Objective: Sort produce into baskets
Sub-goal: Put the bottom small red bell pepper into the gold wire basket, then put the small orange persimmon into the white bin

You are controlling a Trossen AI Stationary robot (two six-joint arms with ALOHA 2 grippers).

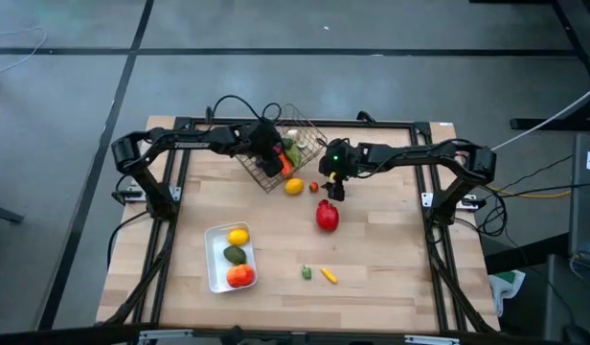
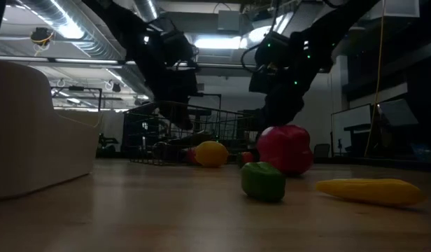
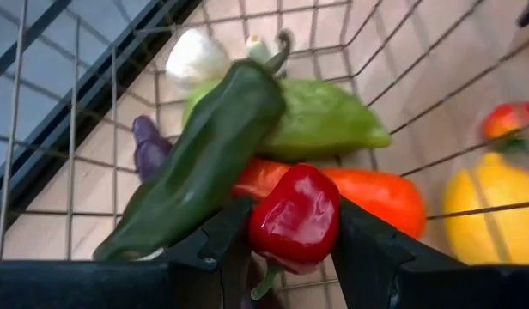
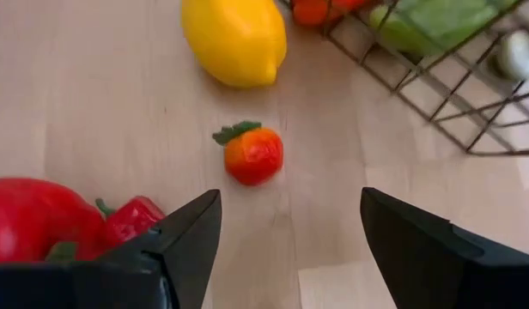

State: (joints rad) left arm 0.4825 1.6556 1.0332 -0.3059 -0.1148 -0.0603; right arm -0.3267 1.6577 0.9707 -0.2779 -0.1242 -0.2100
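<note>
Two hands: left hand [image 3: 286,249] inside wire basket [image 1: 309,134], gripping small red pepper [image 3: 294,219], stem toward the wrist.
Right hand [image 4: 290,236]: open above small tomato [image 4: 253,154] on tabletop [image 1: 391,240].

No legible text, label, brand, number or sign is found in any view; nothing readable is carried on the items or table.

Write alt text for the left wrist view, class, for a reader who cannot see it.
The left gripper holds a small red pepper between its dark fingers inside the wire basket. Behind it lie a long dark green pepper, a lighter green vegetable, an orange one, something purple and a white piece.
</note>
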